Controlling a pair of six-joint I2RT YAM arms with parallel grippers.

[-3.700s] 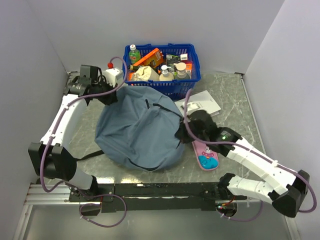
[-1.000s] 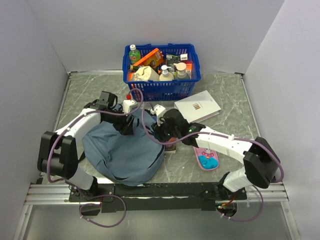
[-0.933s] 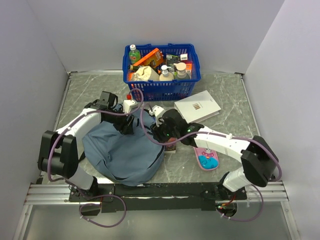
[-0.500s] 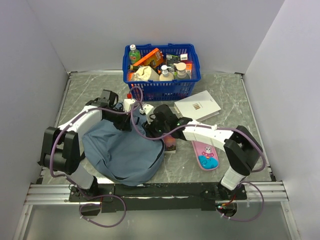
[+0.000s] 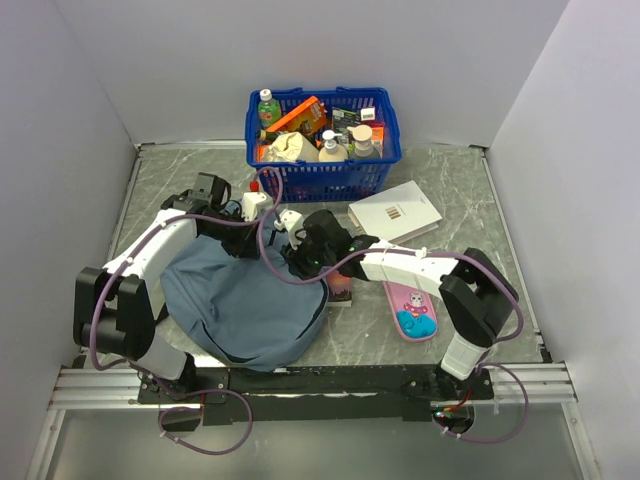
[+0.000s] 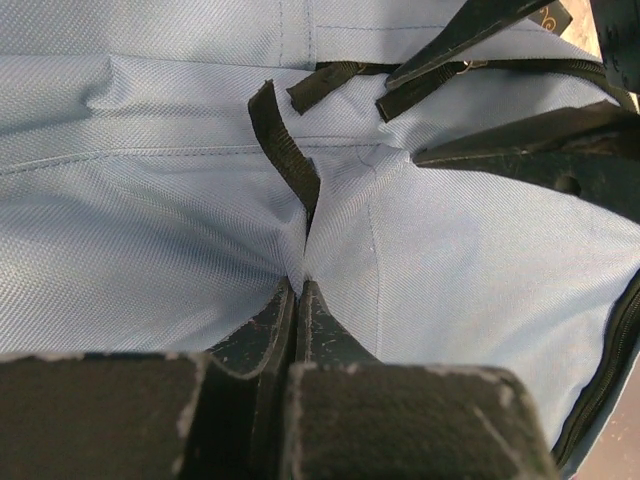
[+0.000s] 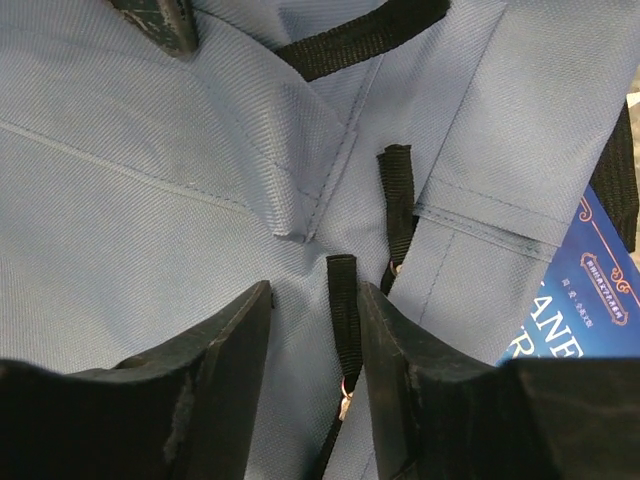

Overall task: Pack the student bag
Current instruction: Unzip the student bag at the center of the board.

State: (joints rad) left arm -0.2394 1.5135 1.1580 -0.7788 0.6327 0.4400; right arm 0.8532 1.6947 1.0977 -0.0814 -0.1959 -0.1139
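The left gripper (image 6: 296,285) pinches student bag (image 5: 240,300) fabric at twelve o'clock, seemingly to anchor it. The right gripper (image 7: 315,290), half-spread, straddles a black zip pull (image 7: 343,300) at two o'clock.

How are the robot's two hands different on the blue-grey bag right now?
The left gripper is shut, pinching a fold of the student bag; the right gripper has its jaws apart. A black pull tab lies between the right gripper's jaws, none between the left gripper's. Both are down at the bag's grey-blue fabric.

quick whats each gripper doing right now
left gripper: shut, pinching a fold of the student bag
right gripper: open, a black pull tab between its fingers, not clamped
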